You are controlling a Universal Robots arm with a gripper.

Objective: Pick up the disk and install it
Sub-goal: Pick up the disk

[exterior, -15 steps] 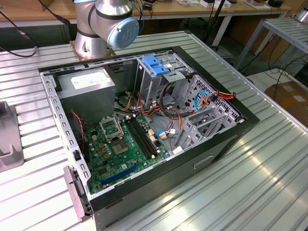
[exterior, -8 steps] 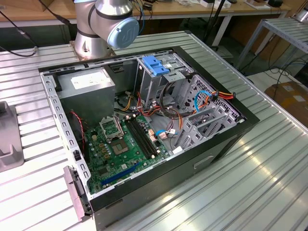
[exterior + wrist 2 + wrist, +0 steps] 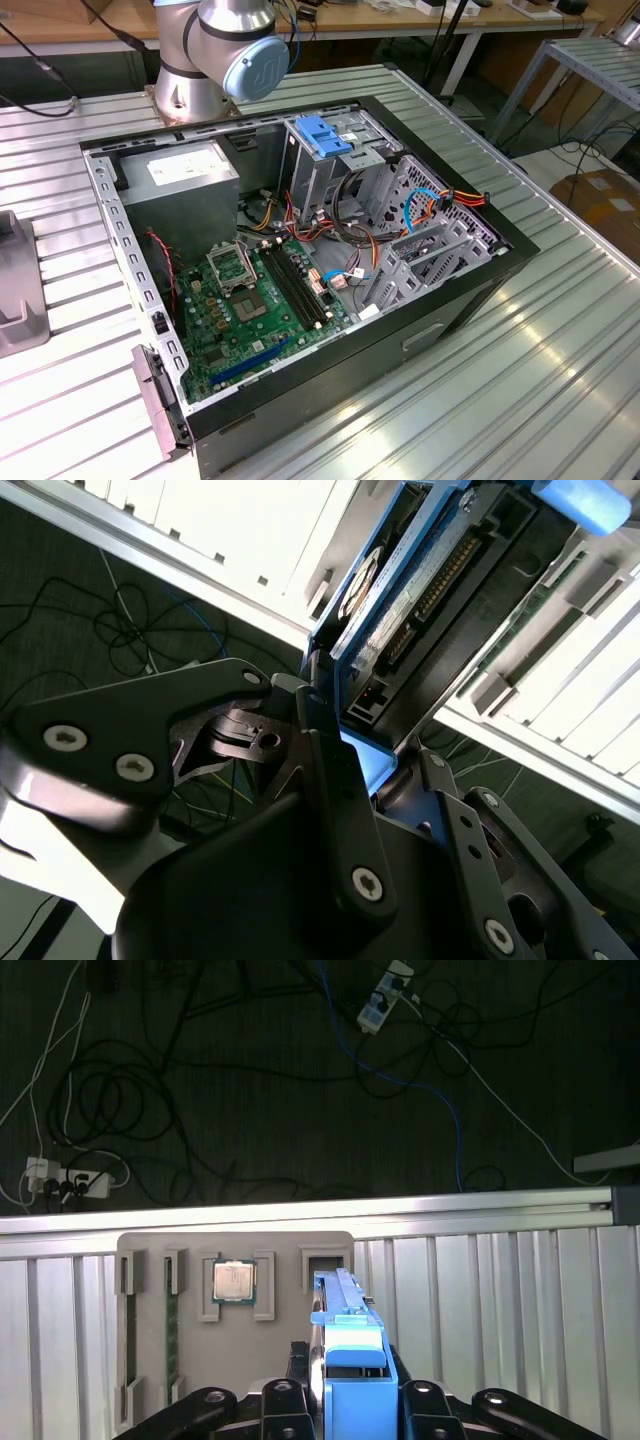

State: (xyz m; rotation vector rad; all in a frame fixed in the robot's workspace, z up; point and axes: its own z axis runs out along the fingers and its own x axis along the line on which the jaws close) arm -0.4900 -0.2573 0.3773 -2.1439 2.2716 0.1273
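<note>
In both wrist views the disk (image 3: 345,1320) (image 3: 400,600) stands on edge, a thin grey-metal body with bright blue plastic side rails. My gripper (image 3: 352,1390) (image 3: 345,745) is shut on its blue end, one dark finger (image 3: 285,1400) on each side. The disk's far end is at a slot of a grey holder tray (image 3: 290,1250); whether it still rests in that slot I cannot tell. Its connector edge faces the second wrist view. The open computer case (image 3: 300,250) lies on the table in the exterior view, with a drive cage (image 3: 340,160) at its back.
The holder tray also carries a processor chip (image 3: 235,1282) and a memory stick (image 3: 172,1330), close to the table's edge (image 3: 300,1215), with cables (image 3: 150,1110) on the floor beyond. Inside the case are a power-supply box (image 3: 185,175), a motherboard (image 3: 250,300) and loose wires (image 3: 440,205). The arm's base (image 3: 215,50) stands behind the case.
</note>
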